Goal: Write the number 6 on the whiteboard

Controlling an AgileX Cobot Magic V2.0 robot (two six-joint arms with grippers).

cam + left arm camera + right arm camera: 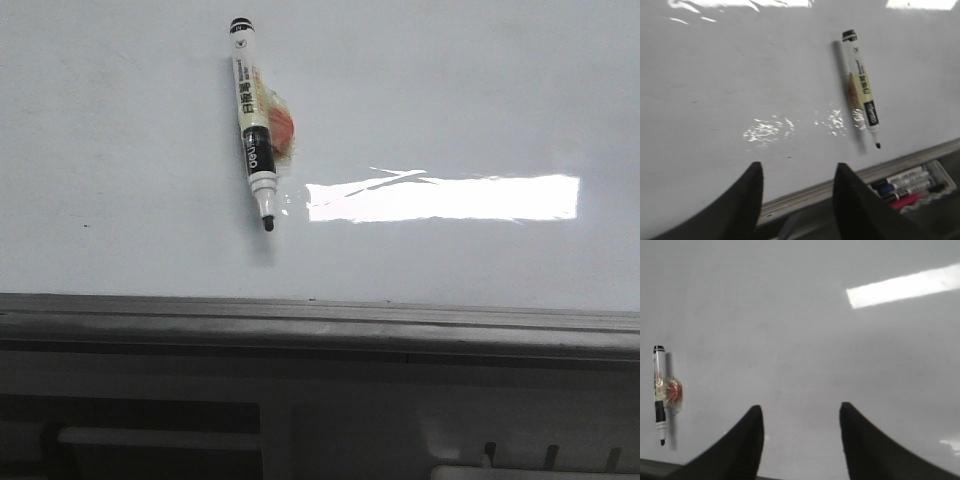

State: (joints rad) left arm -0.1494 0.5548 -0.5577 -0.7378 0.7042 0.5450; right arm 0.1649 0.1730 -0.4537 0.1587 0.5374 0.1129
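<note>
- The pen (255,125) is seen stuck on the whiteboard (480,90), upper left of the frame.
- No 6 is drawn yet.
- Both pincers (797,200) (800,440) are spread apart, nothing held.
- The pen looks light and slippery; its middle should be gripped.

Marker pen (254,125) on whiteboard (450,90), left of centre; rail (320,325) below.
</note>
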